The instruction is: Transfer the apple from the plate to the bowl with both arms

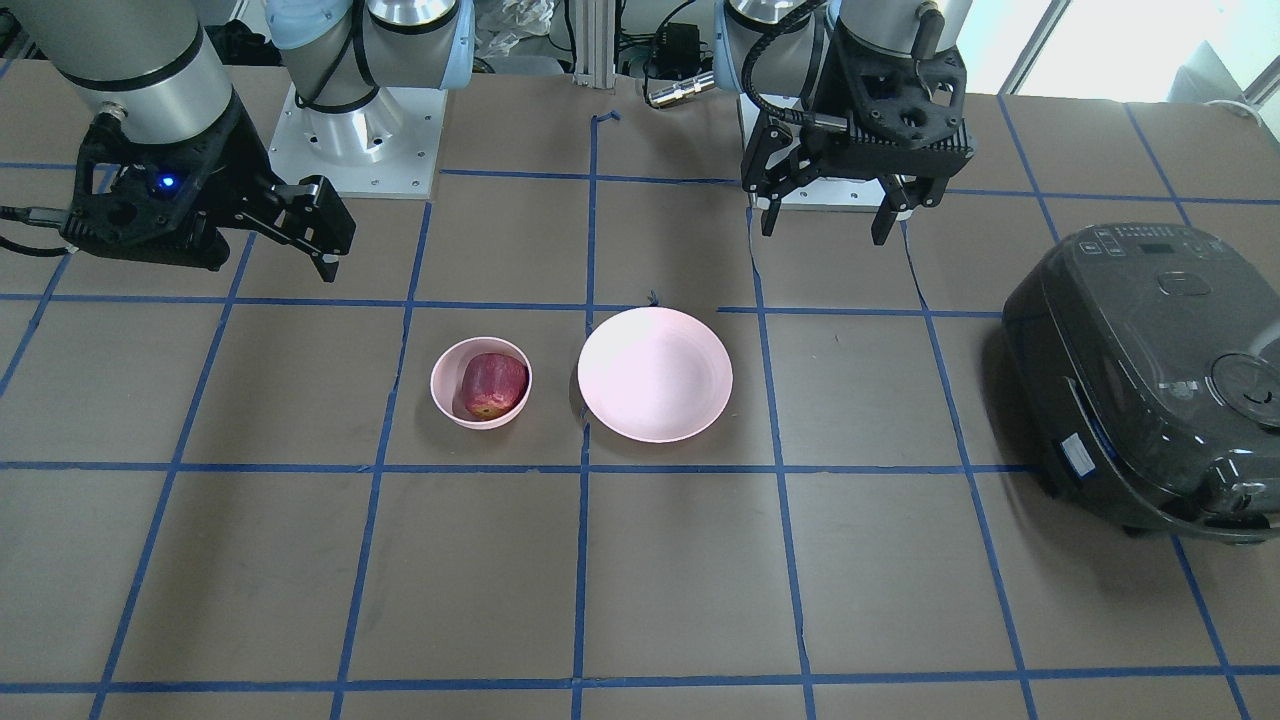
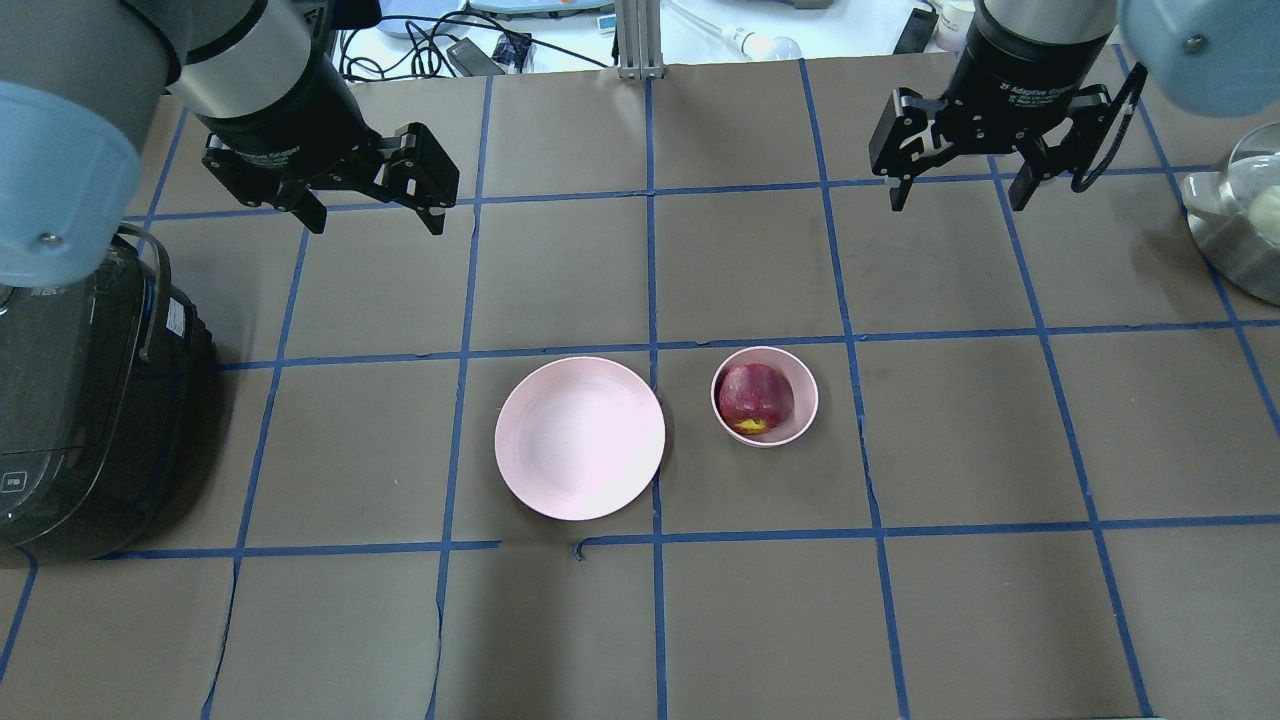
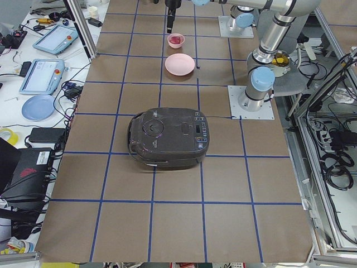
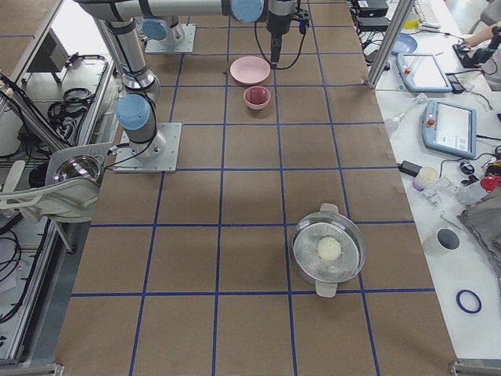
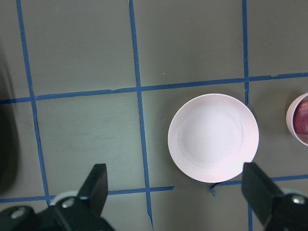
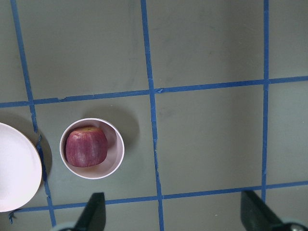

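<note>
Jaws, left and right, hang released, while the apple (image 2: 755,395) lies in the bowl (image 2: 804,402).

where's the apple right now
In the overhead view the apple sits inside the bowl, just right of the empty plate, on the robot's right half.

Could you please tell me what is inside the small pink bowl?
The apple sits inside the bowl, a yellowish patch showing at one end. The bowl's floor beneath it is covered and cannot be seen.
</note>
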### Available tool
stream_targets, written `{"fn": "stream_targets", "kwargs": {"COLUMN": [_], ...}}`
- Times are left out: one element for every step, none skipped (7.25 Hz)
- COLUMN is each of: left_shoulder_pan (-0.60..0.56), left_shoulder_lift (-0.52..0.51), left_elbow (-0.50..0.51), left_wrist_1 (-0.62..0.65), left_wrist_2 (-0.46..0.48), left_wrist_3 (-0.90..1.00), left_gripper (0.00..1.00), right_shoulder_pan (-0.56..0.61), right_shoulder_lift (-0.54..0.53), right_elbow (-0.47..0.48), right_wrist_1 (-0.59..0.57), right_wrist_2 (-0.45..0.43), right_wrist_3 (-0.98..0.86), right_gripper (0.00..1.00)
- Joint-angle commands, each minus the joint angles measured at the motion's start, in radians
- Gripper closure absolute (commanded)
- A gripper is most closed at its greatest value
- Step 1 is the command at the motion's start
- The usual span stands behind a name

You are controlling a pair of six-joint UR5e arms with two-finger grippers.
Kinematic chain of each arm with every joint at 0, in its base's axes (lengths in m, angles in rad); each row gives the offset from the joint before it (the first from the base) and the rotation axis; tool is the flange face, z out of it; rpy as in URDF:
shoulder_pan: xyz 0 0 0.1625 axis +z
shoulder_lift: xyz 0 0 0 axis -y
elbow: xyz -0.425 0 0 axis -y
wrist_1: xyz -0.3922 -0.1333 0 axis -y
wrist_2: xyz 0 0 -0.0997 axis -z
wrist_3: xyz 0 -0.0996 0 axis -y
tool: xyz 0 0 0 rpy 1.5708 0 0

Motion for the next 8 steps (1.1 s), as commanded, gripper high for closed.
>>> {"fn": "stream_targets", "kwargs": {"left_shoulder_pan": [0.000, 0.000, 0.000, 0.000, 0.000, 0.000, 0.000, 0.000], "left_shoulder_lift": [0.004, 0.004, 0.005, 0.008, 0.008, 0.010, 0.010, 0.011], "left_elbow": [0.000, -0.002, -0.003, -0.003, -0.002, -0.002, -0.002, -0.003], "left_wrist_1": [-0.002, -0.002, -0.003, -0.006, -0.015, -0.018, -0.020, -0.020], "left_wrist_2": [0.000, 0.000, -0.002, -0.002, -0.002, -0.002, -0.002, -0.002], "left_wrist_3": [0.000, 0.000, 0.001, 0.000, 0.000, 0.000, 0.000, 0.000], "left_gripper": [0.00, 0.00, 0.00, 0.00, 0.00, 0.00, 0.00, 0.00], "right_shoulder_pan": [0.001, 0.001, 0.001, 0.001, 0.001, -0.002, -0.002, -0.002], "right_shoulder_lift": [-0.001, -0.001, -0.001, -0.001, -0.001, 0.001, -0.001, -0.001], "right_elbow": [0.000, 0.000, 0.000, 0.000, 0.000, 0.000, 0.000, 0.000], "right_wrist_1": [0.015, 0.019, 0.020, 0.020, 0.020, 0.020, 0.020, 0.020], "right_wrist_2": [0.002, 0.008, 0.008, 0.007, 0.005, 0.004, 0.004, 0.002], "right_wrist_3": [-0.025, -0.025, -0.025, -0.025, -0.025, -0.026, -0.026, -0.025], "right_gripper": [0.00, 0.00, 0.00, 0.00, 0.00, 0.00, 0.00, 0.00]}}
